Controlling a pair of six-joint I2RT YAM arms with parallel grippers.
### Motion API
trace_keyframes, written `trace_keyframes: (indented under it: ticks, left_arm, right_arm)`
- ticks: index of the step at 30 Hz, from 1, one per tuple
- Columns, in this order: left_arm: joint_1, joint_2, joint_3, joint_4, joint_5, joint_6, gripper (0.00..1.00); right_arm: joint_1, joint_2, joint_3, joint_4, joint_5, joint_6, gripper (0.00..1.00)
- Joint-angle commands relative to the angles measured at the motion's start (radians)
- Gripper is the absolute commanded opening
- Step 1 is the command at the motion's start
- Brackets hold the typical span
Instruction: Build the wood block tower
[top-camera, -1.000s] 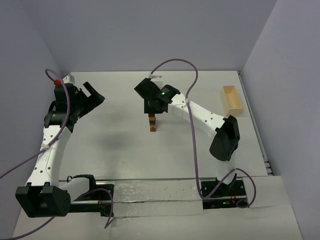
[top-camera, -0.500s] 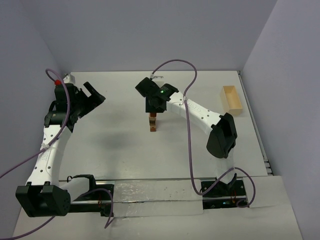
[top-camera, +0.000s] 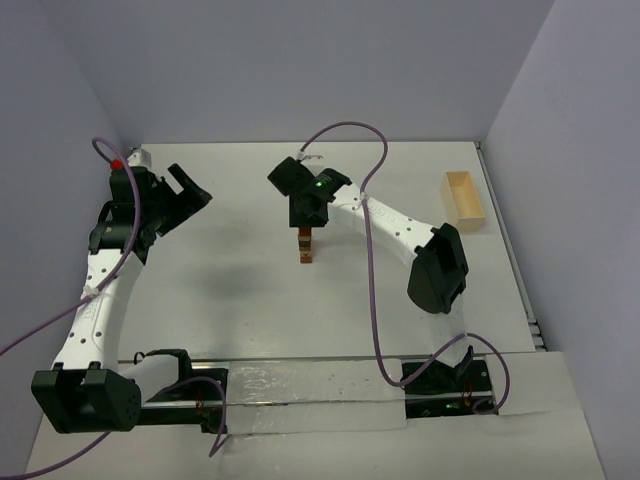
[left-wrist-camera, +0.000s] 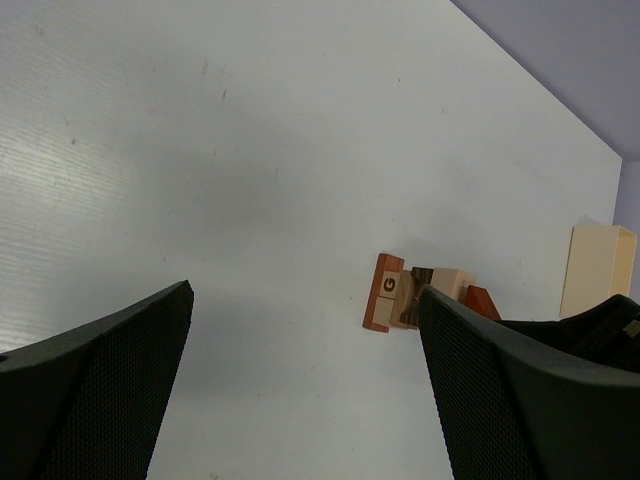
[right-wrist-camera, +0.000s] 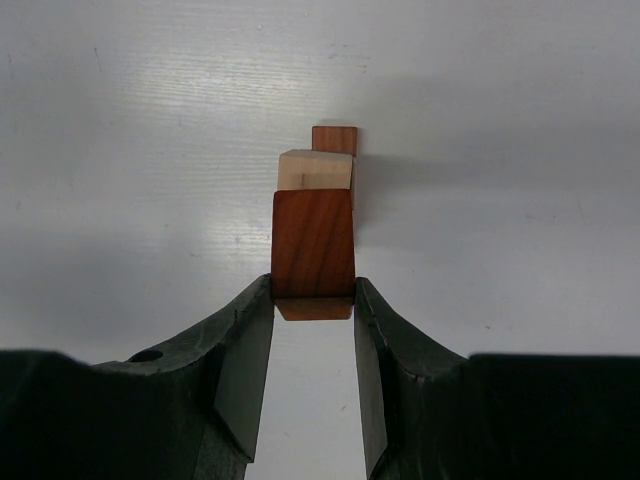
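My right gripper (right-wrist-camera: 313, 300) has its two black fingers (right-wrist-camera: 243, 345) pressed narrow against both sides of a reddish-brown block (right-wrist-camera: 313, 240), and I read that as a grip. The block sits at the top of the wood block tower (top-camera: 306, 246), in line over a pale block and another reddish one lower down. I cannot tell whether it bears on the stack or hangs just clear of it. The tower stands about mid-desk, a little nearer the far edge than the near one. From the left wrist view I see it as a narrow stack (left-wrist-camera: 410, 295) with a letter G on one tan cube near its base.

The right wrist points down at a slant over the tower. The forearm runs back toward the right edge to a raised black elbow, then drops to its base at the near edge.

My left gripper (left-wrist-camera: 305, 295) is spread wide and holds nothing. It is up near the far left corner, aimed toward the middle, well apart from the tower, with the arm rising along the left edge.

The desk (top-camera: 230, 300) is white and finely ribbed. A pale wooden box (top-camera: 463, 198) lies by the right edge toward the far corner. A purple cable (top-camera: 345, 125) loops above the right arm, and pale lilac walls (top-camera: 300, 60) close the desk on three sides
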Motion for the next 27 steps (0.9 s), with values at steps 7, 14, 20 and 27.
trace_keyframes:
  ticks: [7, 14, 20, 27]
  left_arm:
    - [0.007, 0.006, 0.012, 0.031, 0.021, -0.009, 0.99]
    - [0.007, 0.011, 0.014, 0.031, 0.03, -0.012, 0.99]
    - [0.01, 0.015, 0.014, 0.03, 0.034, -0.012, 0.99]
    - [0.013, 0.014, 0.012, 0.028, 0.039, -0.015, 0.99]
  right_arm:
    - [-0.01, 0.005, 0.059, 0.013, 0.02, 0.001, 0.13]
    - [-0.012, 0.012, 0.066, 0.014, 0.021, -0.001, 0.14]
    - [-0.015, 0.017, 0.068, 0.014, 0.018, 0.002, 0.17]
    - [-0.016, 0.02, 0.072, 0.011, 0.023, 0.01, 0.21]
